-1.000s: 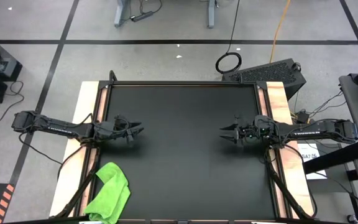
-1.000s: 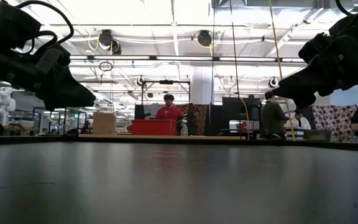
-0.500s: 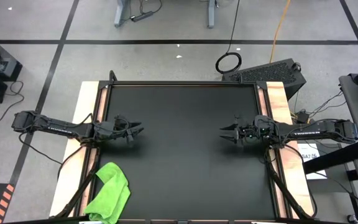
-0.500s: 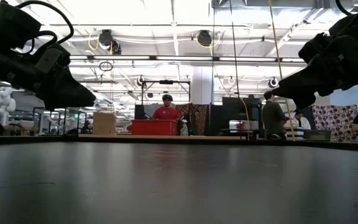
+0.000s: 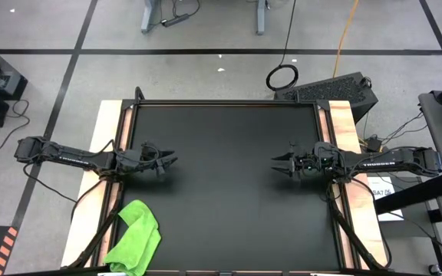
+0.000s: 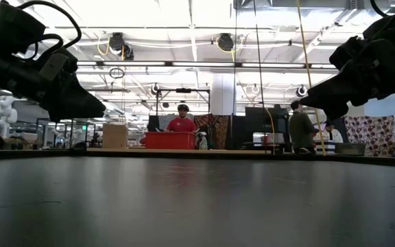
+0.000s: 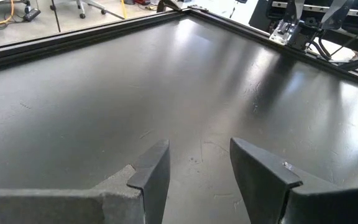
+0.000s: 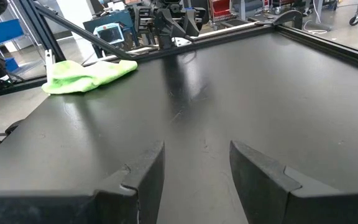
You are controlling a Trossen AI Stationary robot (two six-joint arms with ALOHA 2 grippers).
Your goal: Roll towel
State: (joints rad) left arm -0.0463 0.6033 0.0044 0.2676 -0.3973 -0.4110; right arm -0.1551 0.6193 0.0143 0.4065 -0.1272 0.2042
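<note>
The lime-green towel (image 5: 134,237) lies crumpled at the table's near left corner, partly over the wooden side strip; it also shows far off in the right wrist view (image 8: 89,76). My left gripper (image 5: 173,159) hovers open above the black mat at the left side, pointing toward the middle, well away from the towel. My right gripper (image 5: 274,162) hovers open at the right side, facing it. In the wrist views, nothing is between the left gripper's (image 7: 197,168) or the right gripper's (image 8: 196,167) fingers.
The black mat (image 5: 225,184) fills the table between wooden side strips (image 5: 342,123). A dark keyboard-like case (image 5: 332,88) lies beyond the far right corner. People stand in the room behind the table (image 6: 182,122).
</note>
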